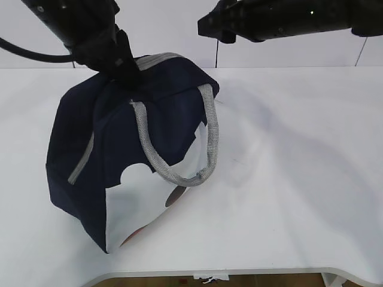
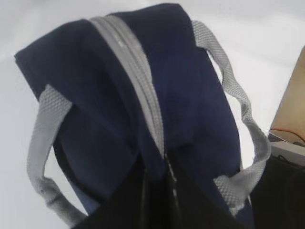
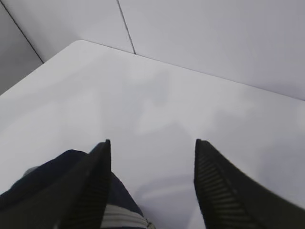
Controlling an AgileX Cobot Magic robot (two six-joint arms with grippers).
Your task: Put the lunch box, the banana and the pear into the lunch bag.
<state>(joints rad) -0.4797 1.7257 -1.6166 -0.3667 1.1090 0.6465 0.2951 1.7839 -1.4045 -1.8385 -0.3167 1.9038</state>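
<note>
**Zipped lunch bag held at its top, right arm clear above**

The white table (image 1: 299, 179) carries the navy lunch bag (image 1: 119, 155) near its left edge, tilted, apparently because the left gripper (image 1: 122, 67) is pinched together on the fabric beside the grey zipper (image 2: 143, 86), propping it. The zipper looks closed along its visible length (lunch box, banana and pear are nowhere in sight, presumably inside). The right gripper (image 3: 152, 186), jaws apart and empty, hovers above the bag's top. Pale panelled walls stand behind the table.

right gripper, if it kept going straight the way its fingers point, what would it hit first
Probably nothing but the bare white table. In the right wrist view the right gripper stands open, with mostly tabletop between and beyond its fingers. The lunch bag lies off to the lower left, outside that line. Depth is hard to judge.
</note>
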